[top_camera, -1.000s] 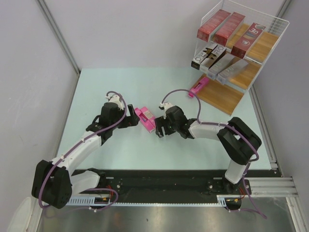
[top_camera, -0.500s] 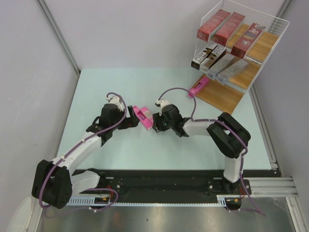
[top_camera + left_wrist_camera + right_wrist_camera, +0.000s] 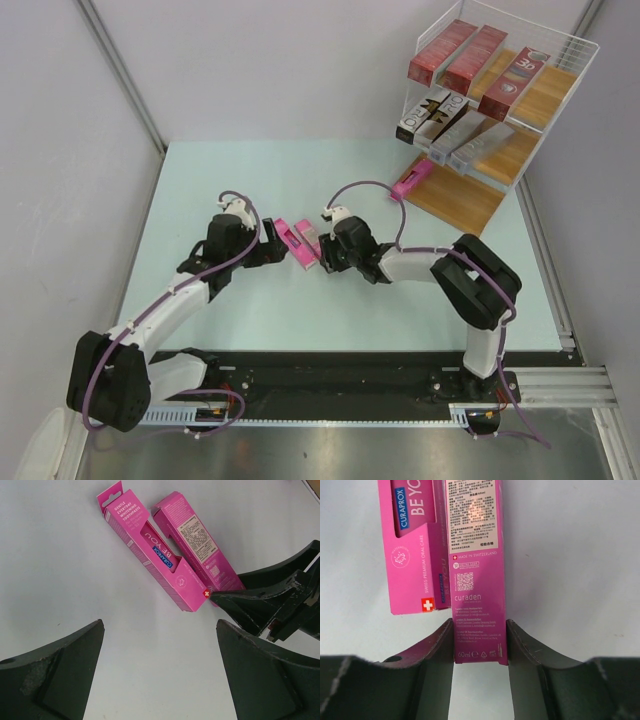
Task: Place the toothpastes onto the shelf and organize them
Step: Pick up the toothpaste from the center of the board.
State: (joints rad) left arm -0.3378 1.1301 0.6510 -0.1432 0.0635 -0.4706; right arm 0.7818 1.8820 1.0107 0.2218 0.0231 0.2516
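Pink toothpaste carton (image 3: pixel 476 570): end pinched by right hand (image 3: pixel 480 641), arm low, stretched left | left hand (image 3: pixel 160 625) wide, empty

Ten toothpaste cartons in all. Three dark red cartons (image 3: pixel 441 52) lie on the top board of the shelf (image 3: pixel 460 205). Four silver-grey cartons (image 3: pixel 455 128) lie on its middle board. Of three pink cartons (image 3: pixel 296 247), one is on its bottom board and two are on the table (image 3: pixel 250 170), well left of the shelf. There is one shelf with three wooden boards, and two robot arms (image 3: pixel 170 300).
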